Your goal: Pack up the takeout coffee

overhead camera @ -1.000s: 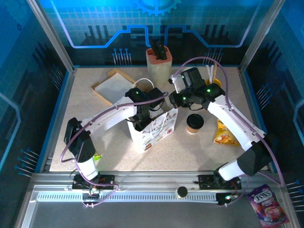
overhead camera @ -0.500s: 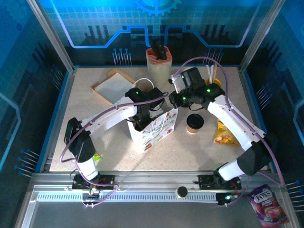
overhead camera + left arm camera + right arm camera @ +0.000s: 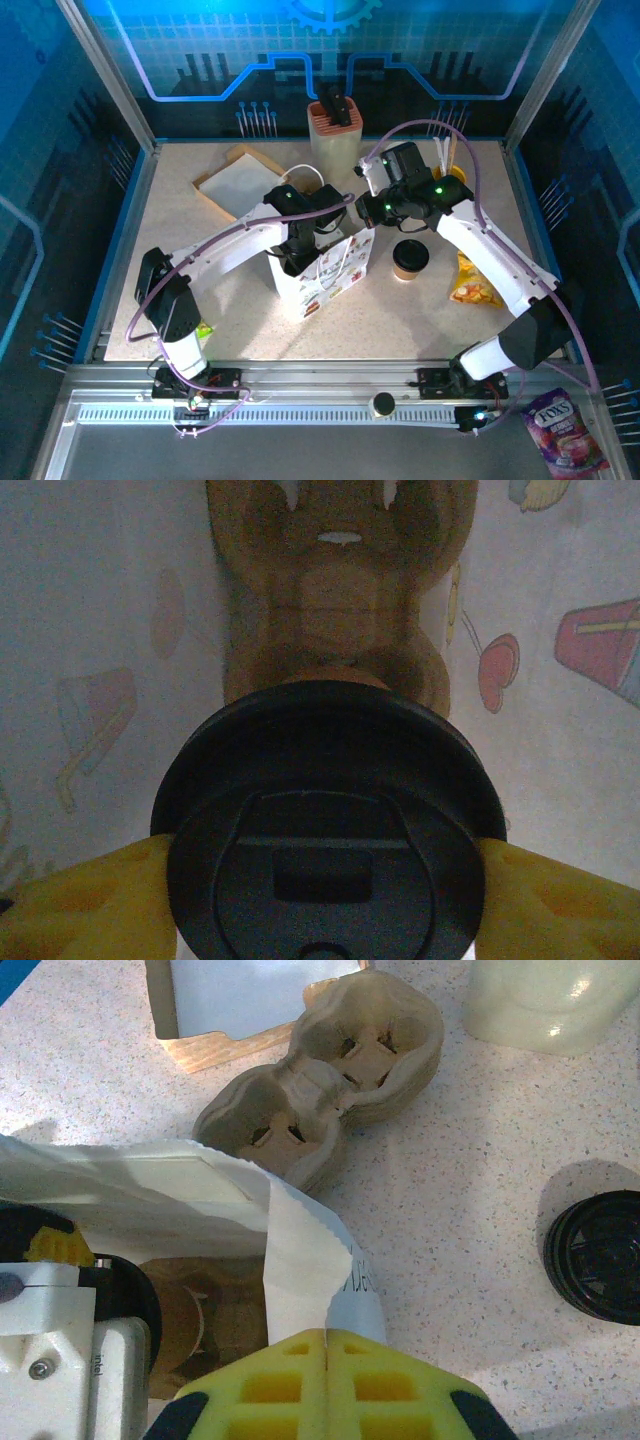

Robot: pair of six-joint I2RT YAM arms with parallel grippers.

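Top view, bag: white printed paper bag (image 3: 325, 272) upright in the middle of the table (image 3: 400, 320), mouth open upward.
Top view, left end effector (image 3: 296, 258): reaching down into the bag's mouth; grip hidden from this angle.
Top view, right end effector (image 3: 364, 212): at the bag's far right rim, holding it open.
Top view, second coffee (image 3: 409, 258): lidded, standing on the table just right of the bag, not yet packed.
Top view, change: none over the last second; arms, bag and cups exactly where they were. Reads as a pause, probably just ahead of a release.
Left wrist, coffee (image 3: 330, 780): black lid up, yellow fingers (image 3: 85, 905) pressed to either side, partly open around it, over the near pocket of the brown pulp carrier (image 3: 335, 590) on the bag floor; seated or not, cannot tell.
Right wrist, grip: yellow fingertips fully closed, pinching the bag's rim.
Right wrist, surroundings: spare pulp carrier (image 3: 330, 1080) and stack of black lids (image 3: 598, 1255) on the table beyond the bag.
Meaning for the task: first coffee inside the bag and still gripped; likely next, settling it in the pocket, then letting go.
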